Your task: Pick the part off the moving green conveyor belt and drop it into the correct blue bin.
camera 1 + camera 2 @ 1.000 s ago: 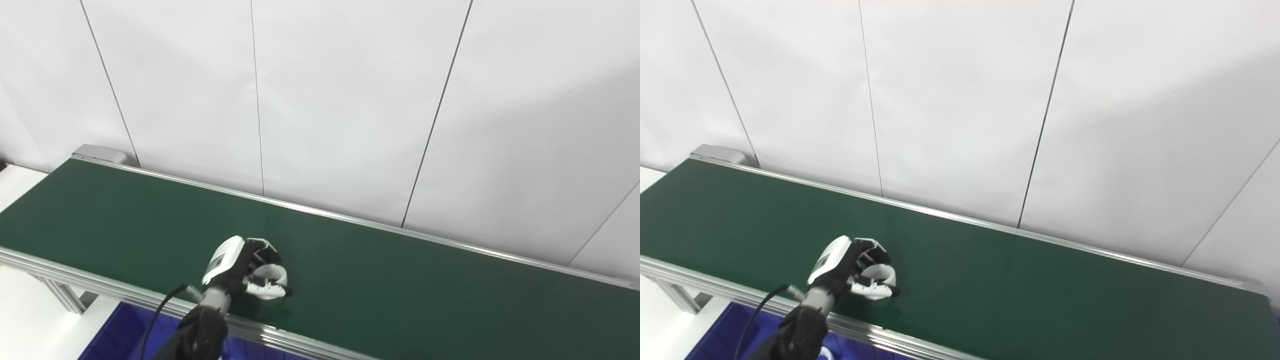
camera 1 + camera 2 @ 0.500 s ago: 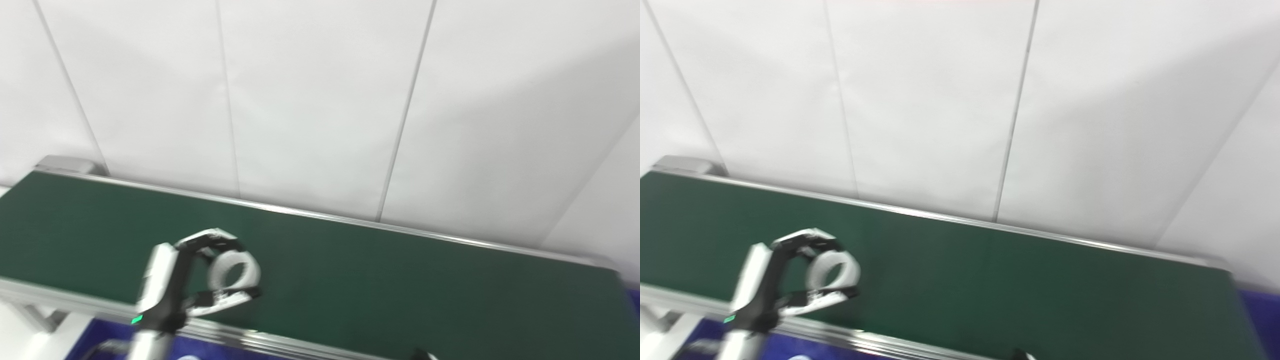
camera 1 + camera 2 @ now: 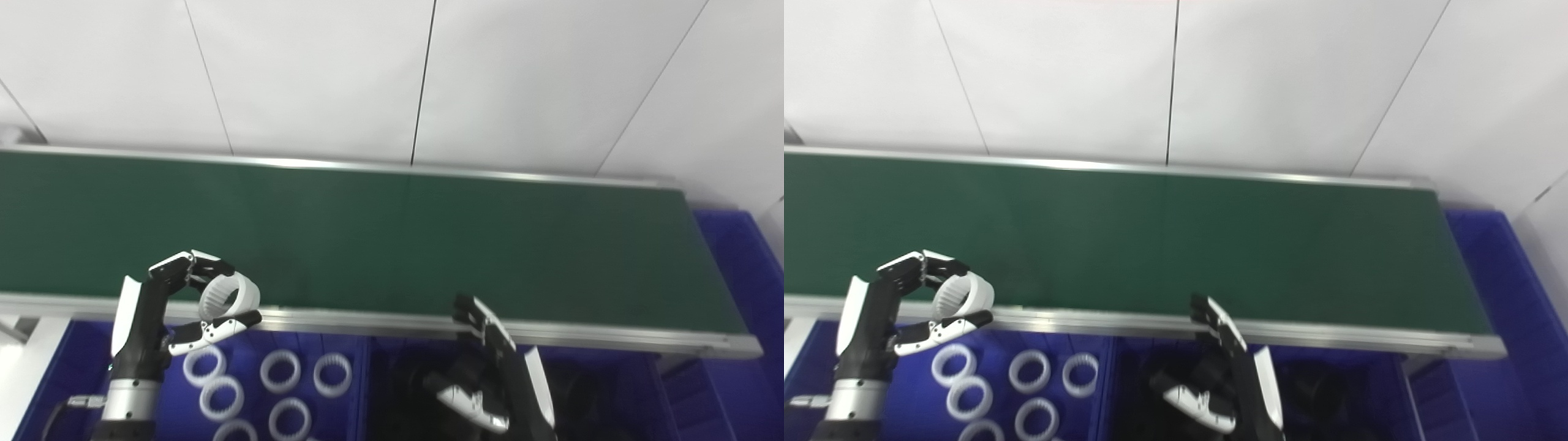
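My left hand (image 3: 156,312) is shut on a white toothed ring (image 3: 228,297), pinched between fingers and thumb. It hovers over the near rail of the green conveyor belt (image 3: 392,236), just above the left blue bin (image 3: 73,361). Several white rings (image 3: 280,370) lie in that bin. My right hand (image 3: 496,373) is raised over the middle blue bin (image 3: 618,380), fingers spread, holding nothing. That bin holds dark parts. No part lies on the belt.
The belt's near aluminium rail (image 3: 551,331) runs between the hands and the belt. Another blue bin (image 3: 744,257) stands past the belt's right end. A white panelled wall (image 3: 392,73) rises behind the belt.
The camera has tilted down and swung right, bringing the bins and right hand into view. My left hand has lifted the white ring off the belt and drawn it back over the near rail.
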Controlling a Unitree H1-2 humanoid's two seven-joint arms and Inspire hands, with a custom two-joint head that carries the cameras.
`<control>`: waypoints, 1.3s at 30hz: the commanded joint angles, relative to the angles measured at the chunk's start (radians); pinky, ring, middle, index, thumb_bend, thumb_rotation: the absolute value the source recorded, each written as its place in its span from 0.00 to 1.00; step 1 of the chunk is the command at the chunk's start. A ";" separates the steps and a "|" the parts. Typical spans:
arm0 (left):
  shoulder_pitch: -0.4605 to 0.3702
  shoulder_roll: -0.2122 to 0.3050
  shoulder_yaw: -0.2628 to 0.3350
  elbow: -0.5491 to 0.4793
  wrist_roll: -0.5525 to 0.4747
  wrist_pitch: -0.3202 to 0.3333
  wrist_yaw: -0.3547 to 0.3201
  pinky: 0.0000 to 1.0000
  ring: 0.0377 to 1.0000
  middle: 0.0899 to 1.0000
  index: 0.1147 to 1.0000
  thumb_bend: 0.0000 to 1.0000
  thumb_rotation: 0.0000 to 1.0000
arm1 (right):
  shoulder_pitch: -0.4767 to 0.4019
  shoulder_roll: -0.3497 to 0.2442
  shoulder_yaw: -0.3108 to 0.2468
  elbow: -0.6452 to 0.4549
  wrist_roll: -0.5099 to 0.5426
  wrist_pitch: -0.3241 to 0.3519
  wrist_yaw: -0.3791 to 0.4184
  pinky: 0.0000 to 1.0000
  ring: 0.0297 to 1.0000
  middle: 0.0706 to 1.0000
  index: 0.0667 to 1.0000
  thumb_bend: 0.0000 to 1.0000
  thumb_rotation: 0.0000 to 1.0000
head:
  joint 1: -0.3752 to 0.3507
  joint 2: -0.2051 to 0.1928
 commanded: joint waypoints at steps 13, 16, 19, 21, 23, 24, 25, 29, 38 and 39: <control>0.012 0.035 -0.018 0.088 -0.057 -0.132 -0.020 0.25 0.34 0.41 0.46 0.49 0.00 | -0.012 0.027 -0.011 -0.066 -0.014 0.029 0.014 0.71 0.78 0.82 0.86 0.77 0.54 | -0.007 0.054; 0.023 0.048 -0.048 0.120 -0.063 -0.132 -0.007 0.28 0.36 0.41 0.46 0.49 0.00 | -0.012 0.025 -0.012 -0.072 -0.004 0.035 0.020 0.71 0.78 0.82 0.86 0.77 0.54 | 0.002 0.054; 0.027 0.066 -0.077 0.177 -0.042 -0.132 0.028 0.28 0.36 0.41 0.46 0.49 0.00 | -0.014 0.022 -0.013 -0.073 -0.001 0.039 0.026 0.71 0.78 0.82 0.86 0.76 0.54 | 0.008 0.053; 0.024 0.077 -0.095 0.216 -0.037 -0.132 0.049 0.28 0.36 0.41 0.46 0.49 0.00 | -0.014 0.024 -0.015 -0.073 -0.002 0.041 0.030 0.70 0.78 0.82 0.86 0.77 0.54 | 0.011 0.051; 0.017 0.094 -0.118 0.252 -0.021 -0.132 0.072 0.27 0.36 0.41 0.46 0.49 0.00 | -0.015 0.026 -0.016 -0.071 0.000 0.039 0.032 0.70 0.78 0.82 0.86 0.77 0.55 | 0.009 0.050; 0.013 0.107 -0.135 0.271 -0.007 -0.132 0.087 0.28 0.36 0.41 0.46 0.49 0.00 | -0.015 0.027 -0.016 -0.072 0.001 0.040 0.033 0.70 0.78 0.82 0.86 0.77 0.55 | 0.009 0.050; 0.010 0.120 -0.152 0.290 0.001 -0.132 0.097 0.28 0.36 0.41 0.46 0.49 0.00 | -0.015 0.028 -0.017 -0.074 0.000 0.043 0.034 0.70 0.78 0.82 0.86 0.77 0.55 | 0.008 0.049; 0.001 0.163 -0.217 0.346 0.026 -0.132 0.152 0.29 0.35 0.41 0.47 0.49 0.00 | -0.013 0.028 -0.018 -0.080 -0.002 0.054 0.039 0.70 0.78 0.82 0.86 0.76 0.55 | 0.006 0.046; -0.032 0.248 -0.436 0.390 0.110 -0.132 0.486 0.73 0.82 0.87 0.87 0.83 0.46 | -0.012 0.020 -0.021 -0.084 0.012 0.060 0.051 0.70 0.78 0.83 0.86 0.76 0.54 | 0.011 0.043; -0.039 0.259 -0.466 0.386 0.106 -0.132 0.518 0.79 0.86 0.90 0.90 0.86 0.49 | -0.011 0.020 -0.022 -0.085 0.011 0.060 0.051 0.70 0.78 0.83 0.86 0.76 0.54 | 0.011 0.043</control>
